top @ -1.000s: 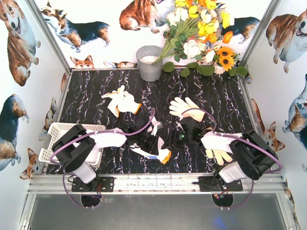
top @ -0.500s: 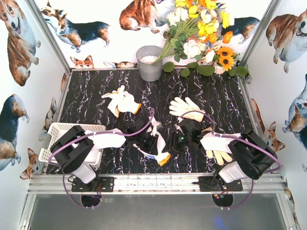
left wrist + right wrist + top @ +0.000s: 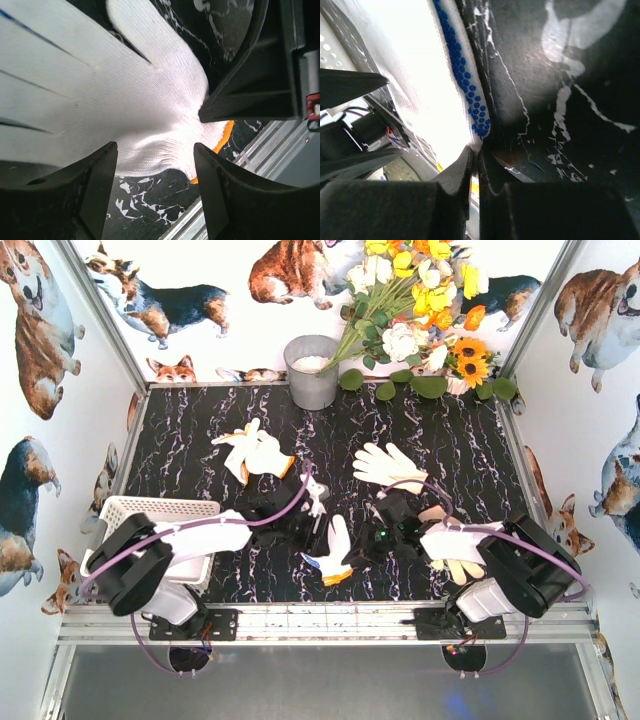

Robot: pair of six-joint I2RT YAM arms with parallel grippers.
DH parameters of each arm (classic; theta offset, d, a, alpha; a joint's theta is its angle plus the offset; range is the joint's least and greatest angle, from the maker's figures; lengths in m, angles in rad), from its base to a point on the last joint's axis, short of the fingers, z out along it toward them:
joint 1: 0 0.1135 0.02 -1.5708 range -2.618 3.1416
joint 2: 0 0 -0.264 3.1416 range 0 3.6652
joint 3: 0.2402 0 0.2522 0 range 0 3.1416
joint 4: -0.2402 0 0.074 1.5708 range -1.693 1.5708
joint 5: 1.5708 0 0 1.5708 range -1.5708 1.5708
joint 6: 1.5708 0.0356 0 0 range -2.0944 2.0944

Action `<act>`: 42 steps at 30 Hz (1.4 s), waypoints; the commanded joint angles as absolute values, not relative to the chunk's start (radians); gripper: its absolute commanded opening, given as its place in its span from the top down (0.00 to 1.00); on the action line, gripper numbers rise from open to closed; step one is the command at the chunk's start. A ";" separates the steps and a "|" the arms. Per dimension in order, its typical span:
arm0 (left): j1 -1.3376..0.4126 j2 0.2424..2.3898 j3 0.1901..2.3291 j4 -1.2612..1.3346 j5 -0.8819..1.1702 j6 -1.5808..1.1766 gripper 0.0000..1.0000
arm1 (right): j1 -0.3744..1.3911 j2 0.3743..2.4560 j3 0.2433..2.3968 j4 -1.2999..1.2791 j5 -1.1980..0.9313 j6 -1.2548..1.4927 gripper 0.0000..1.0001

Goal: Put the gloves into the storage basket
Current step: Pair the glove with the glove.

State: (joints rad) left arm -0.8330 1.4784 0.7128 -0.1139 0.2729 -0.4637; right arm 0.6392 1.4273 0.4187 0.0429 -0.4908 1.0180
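A white glove (image 3: 337,548) with an orange cuff lies on the table between my two grippers near the table's front middle. My right gripper (image 3: 475,151) is shut on the blue-dotted edge of this glove (image 3: 420,75); from above it (image 3: 360,540) sits just right of the glove. My left gripper (image 3: 155,150) is open, its fingertips either side of the glove's (image 3: 100,90) cuff end. From above the left gripper (image 3: 316,532) is just left of the glove. Other gloves lie at back left (image 3: 256,453), back middle (image 3: 388,465) and under the right arm (image 3: 457,566). The white storage basket (image 3: 125,510) stands at the left edge, partly hidden by the left arm.
A grey metal bucket (image 3: 312,370) stands at the back middle, with a bunch of white and yellow flowers (image 3: 420,320) to its right. The metal front rail (image 3: 320,620) runs close below the grippers. Printed walls close in both sides.
My left gripper has opened and let go of the glove. My right gripper has shut on its blue-dotted edge. The glove has spread out flatter and stayed at about the same spot.
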 commanded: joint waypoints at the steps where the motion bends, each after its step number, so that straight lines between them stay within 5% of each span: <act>1: -0.795 1.388 0.685 -0.128 0.183 -0.551 0.40 | 0.648 1.379 0.366 0.123 -0.390 1.148 1.00; 6: -0.753 1.312 0.637 -0.114 0.137 -0.657 0.31 | 0.700 1.359 0.350 0.157 -0.277 1.249 1.00; 14: -0.667 1.324 0.529 -0.007 0.150 -0.727 0.32 | 0.759 1.322 0.340 0.152 -0.157 1.332 1.00; 20: -0.619 1.425 0.520 0.162 0.225 -0.749 0.45 | 0.782 1.298 0.339 0.135 -0.130 1.356 1.00; 32: -0.597 1.638 0.661 0.193 0.262 -0.603 0.78 | 0.860 1.434 0.408 0.228 -0.162 1.376 0.83; 42: -0.599 1.796 0.806 0.238 0.457 -0.426 0.87 | 0.888 1.508 0.486 0.250 -0.184 1.334 0.67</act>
